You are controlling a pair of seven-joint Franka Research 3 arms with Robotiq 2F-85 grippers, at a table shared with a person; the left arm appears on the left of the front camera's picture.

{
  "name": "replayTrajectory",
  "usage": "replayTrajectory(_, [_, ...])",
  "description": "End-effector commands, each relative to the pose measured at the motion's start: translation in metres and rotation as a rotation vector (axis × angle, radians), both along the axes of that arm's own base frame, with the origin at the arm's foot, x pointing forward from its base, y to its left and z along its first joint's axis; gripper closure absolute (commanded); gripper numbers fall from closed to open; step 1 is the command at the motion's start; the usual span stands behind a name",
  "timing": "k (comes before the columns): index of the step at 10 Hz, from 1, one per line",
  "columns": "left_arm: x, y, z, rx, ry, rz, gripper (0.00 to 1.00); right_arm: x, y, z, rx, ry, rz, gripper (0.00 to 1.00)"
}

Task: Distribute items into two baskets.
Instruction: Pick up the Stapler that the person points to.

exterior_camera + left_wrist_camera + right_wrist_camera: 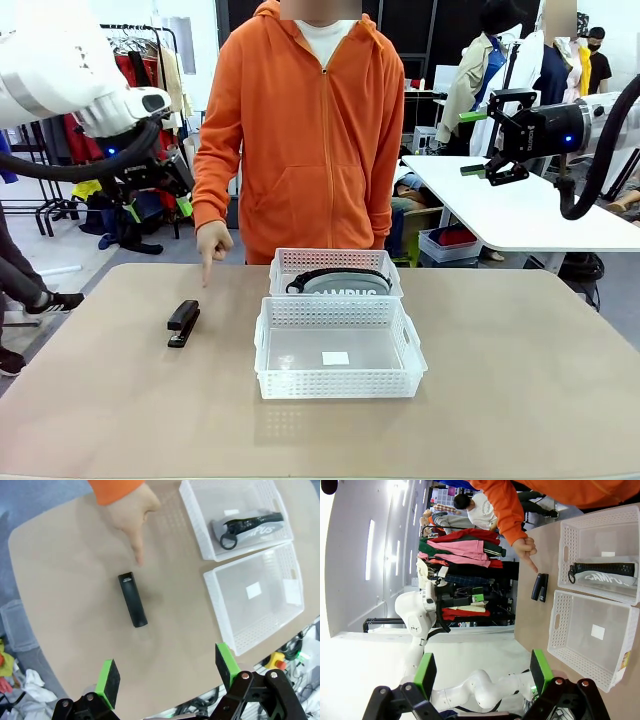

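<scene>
Attention sits on the small black stapler (pixel 183 322), lying flat on the counter (pixel 520 400) well to the left of the two baskets, with the person's hand (pixel 213 243) pointing a finger down at it from the far side. The grey pouch (pixel 340 282) lies in the far basket (pixel 335 258). The near basket (pixel 340 385), set right against it, holds only a small white label on its floor, so I'd judge the stapler belongs there. The left end effector (pixel 167 667) hangs high above that side of the counter, jaws spread wide with nothing between the green pads. The right end effector (pixel 478 143) is raised off to the right, equally wide and empty. To do this well, I'd say the left arm should come straight down with its wrist turned so the pads close across the stapler's narrow width near its middle, not along its length. It ought to wait for the pointing finger to clear, since the fingertip sits just beside the stapler's far end. The stapler is low and smooth, so the pads should reach nearly to the counter before closing, then lift clear of the lattice rim.
</scene>
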State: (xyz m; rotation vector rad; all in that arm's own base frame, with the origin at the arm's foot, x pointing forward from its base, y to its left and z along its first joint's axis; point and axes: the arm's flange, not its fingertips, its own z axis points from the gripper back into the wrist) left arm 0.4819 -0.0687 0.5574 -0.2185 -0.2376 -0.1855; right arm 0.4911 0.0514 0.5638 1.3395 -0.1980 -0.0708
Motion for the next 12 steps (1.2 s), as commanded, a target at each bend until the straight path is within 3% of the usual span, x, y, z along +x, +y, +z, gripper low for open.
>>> replayTrajectory(1, [0.013, -0.005, -0.004, 0.046, 0.014, 0.001, 0.0, 0.001, 0.0, 0.004, -0.002, 0.002, -0.007, 0.0])
replayTrajectory(7, [0.025, -0.034, -0.103, 0.171, 0.129, 0.057, 0.0, 0.001, 0.0, 0.004, -0.002, 0.002, -0.007, 0.0])
replayTrajectory(10, [0.023, -0.039, -0.149, 0.304, 0.134, 0.07, 0.0, 0.001, 0.0, 0.004, -0.002, 0.002, -0.007, 0.0])
replayTrajectory(12, [0.021, -0.04, -0.163, 0.299, 0.124, 0.089, 0.0, 0.001, 0.0, 0.004, -0.002, 0.002, -0.007, 0.0])
